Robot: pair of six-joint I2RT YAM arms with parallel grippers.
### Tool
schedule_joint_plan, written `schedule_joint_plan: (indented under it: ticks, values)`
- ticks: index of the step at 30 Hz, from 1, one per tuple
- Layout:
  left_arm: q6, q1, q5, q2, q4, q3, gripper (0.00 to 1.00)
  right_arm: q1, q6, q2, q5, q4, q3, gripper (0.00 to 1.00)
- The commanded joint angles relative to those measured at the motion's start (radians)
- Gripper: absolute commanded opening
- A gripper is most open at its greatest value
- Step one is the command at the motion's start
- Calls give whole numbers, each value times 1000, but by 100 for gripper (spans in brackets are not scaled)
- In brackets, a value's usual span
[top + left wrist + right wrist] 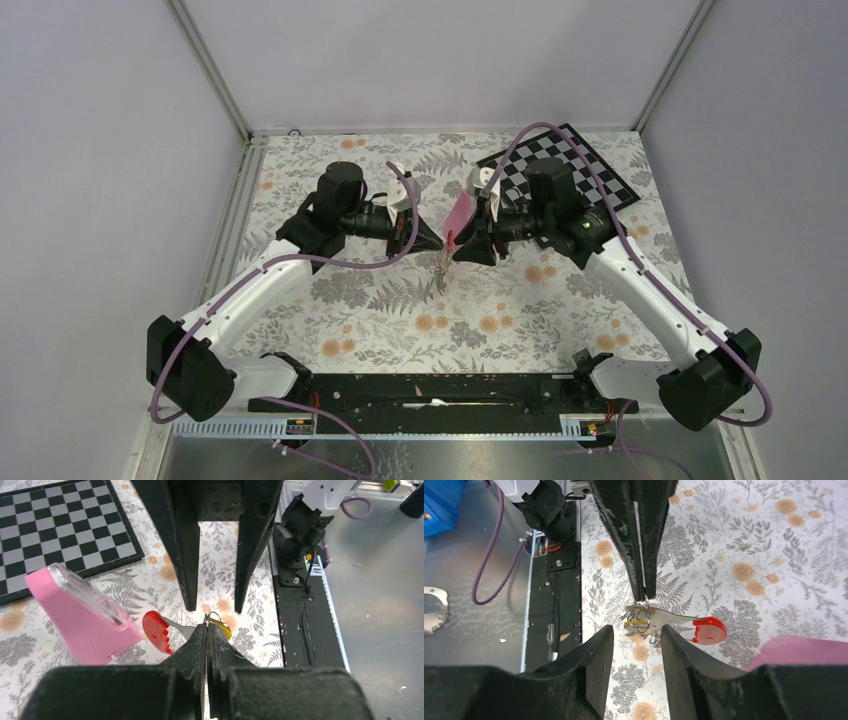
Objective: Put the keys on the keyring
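The left pincer [206, 627] and right pincer [637, 630] both look like matt black plastic, kinda grainy and scuffed along the edges. Right at the left pincer's tips, the thin silvery wire ring [640, 611] is bare shiny metal. So is the blade of the red-headed flat key [709, 630], though its head is smooth glossy plastic, same as the yellow-headed key [634, 624]. Off to the left pincer's side, the pink pyramid-shaped plastic block [75, 625] is matt with a clear glossy front panel [87, 592]. Under both pincers, the floral printed table cover [774, 540] looks matt and smooth.
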Motion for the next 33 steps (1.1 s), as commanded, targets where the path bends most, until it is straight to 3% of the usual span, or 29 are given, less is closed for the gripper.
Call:
schedule_joint_plan:
  ticks: [1, 11, 27, 33]
  values:
    - [-113, 6, 99, 18, 182, -21, 0, -7, -126, -56, 3, -84, 60, 47]
    - [-330, 7, 152, 38, 422, -87, 0, -7, -129, -39, -10, -73, 63, 41]
    - [-425, 13, 161, 34, 536, -126, 0, -8, -85, -12, -50, -23, 35, 27]
    - [-447, 16, 161, 33, 564, -135, 0, -7, -71, -3, -61, -11, 31, 15]
